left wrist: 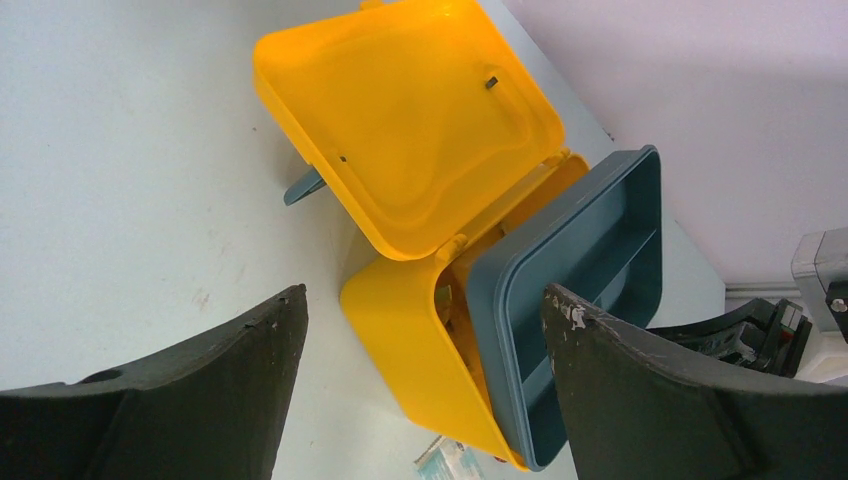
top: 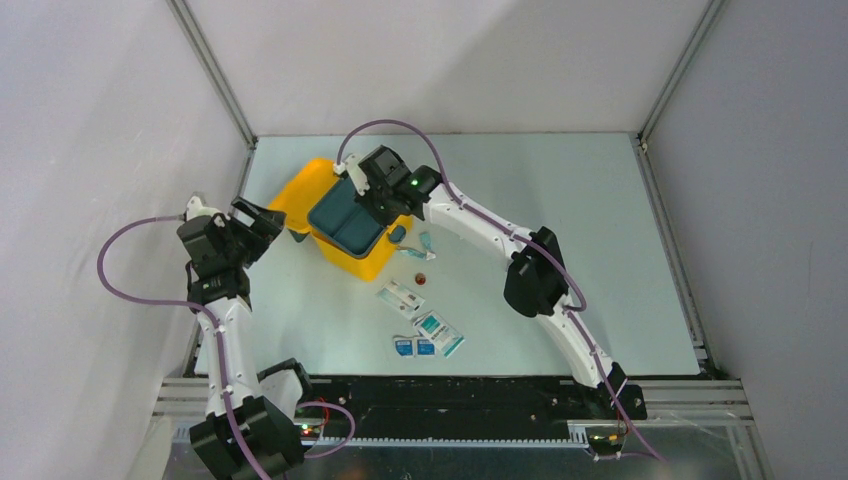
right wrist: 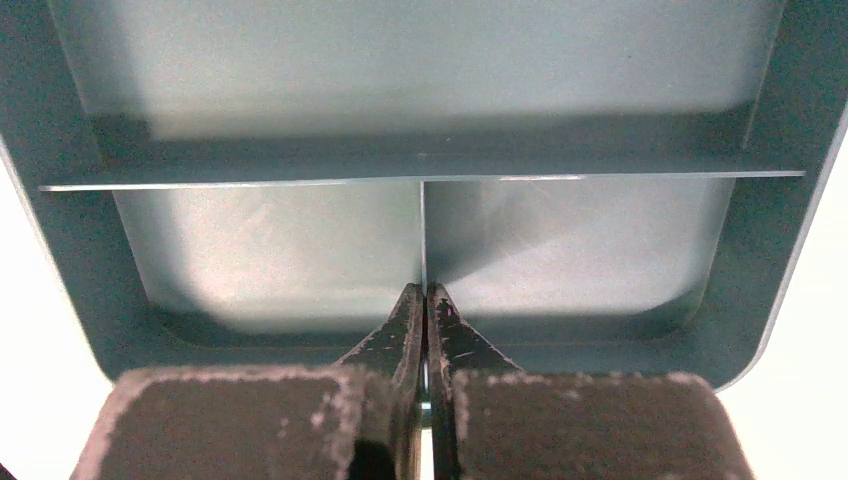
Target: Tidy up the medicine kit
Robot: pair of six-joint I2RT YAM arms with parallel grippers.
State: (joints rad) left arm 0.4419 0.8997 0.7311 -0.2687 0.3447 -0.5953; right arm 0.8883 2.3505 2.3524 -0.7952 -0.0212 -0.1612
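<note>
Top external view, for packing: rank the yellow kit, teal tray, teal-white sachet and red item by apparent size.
1. yellow kit
2. teal tray, over the kit, so slightly nearer the camera
3. teal-white sachet
4. red item

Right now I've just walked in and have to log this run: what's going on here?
The right gripper has its jaws shut on the dark teal tray's divider, holding the tray at the open yellow medicine kit, whose lid lies flipped back. The left gripper hovers beside the kit, jaws open, empty. Small packets lie on the table in front, not yet packed.
</note>
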